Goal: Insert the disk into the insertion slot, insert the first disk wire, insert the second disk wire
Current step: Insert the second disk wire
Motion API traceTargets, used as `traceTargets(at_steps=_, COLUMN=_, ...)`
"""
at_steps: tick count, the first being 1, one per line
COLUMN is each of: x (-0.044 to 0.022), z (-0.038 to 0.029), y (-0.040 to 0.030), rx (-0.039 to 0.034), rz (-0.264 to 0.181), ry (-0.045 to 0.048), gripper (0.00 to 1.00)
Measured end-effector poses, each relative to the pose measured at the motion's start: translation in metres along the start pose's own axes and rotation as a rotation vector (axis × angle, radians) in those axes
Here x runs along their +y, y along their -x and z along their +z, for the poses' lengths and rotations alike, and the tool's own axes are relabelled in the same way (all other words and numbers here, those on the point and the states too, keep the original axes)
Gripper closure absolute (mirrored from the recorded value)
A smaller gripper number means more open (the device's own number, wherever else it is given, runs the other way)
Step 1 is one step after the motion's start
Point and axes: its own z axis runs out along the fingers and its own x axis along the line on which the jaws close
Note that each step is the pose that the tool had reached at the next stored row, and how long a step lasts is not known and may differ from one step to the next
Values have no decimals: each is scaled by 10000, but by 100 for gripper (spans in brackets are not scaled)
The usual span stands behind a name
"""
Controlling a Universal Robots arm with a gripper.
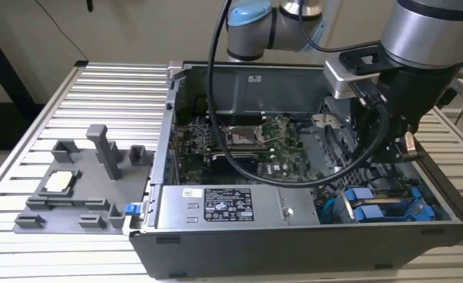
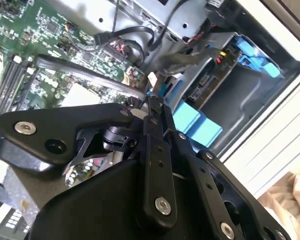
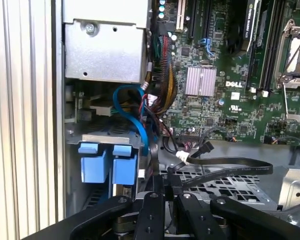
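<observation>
Silver-grey disk in bright blue plastic carrier (image 1: 384, 207) sits seated in the grey perforated sheet-metal insertion slot (image 3: 225, 185) at the open case's front corner. Black gripper (image 3: 165, 186) directly above it, fingers pinching a flat black cable connector (image 3: 171, 178). Green motherboard (image 3: 225, 75) alongside.

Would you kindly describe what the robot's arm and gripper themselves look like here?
In the exterior view the arm is silver-grey tubing with a pale blue joint cap, a black wrist section and thick black cables looping down from it. In both wrist views the gripper is matte black, built of jointed links with silver screw heads.
</observation>
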Motion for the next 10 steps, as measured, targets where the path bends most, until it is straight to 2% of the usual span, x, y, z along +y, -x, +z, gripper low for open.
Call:
traceTargets(at_steps=4, x=-17, z=1, y=-155, rx=-4, rz=2, ry=57, gripper=84)
traceTargets(at_steps=6, x=-42, z=2, y=-196, rx=-7, rz=3, ry=101, gripper=84)
traceTargets(at_steps=8, x=-90, z=8, y=-202, rx=-20, rz=7, ry=207, gripper=84)
traceTargets(at_steps=10, x=-147, z=14, y=-207, rx=-30, rz=11, ry=353, gripper=84)
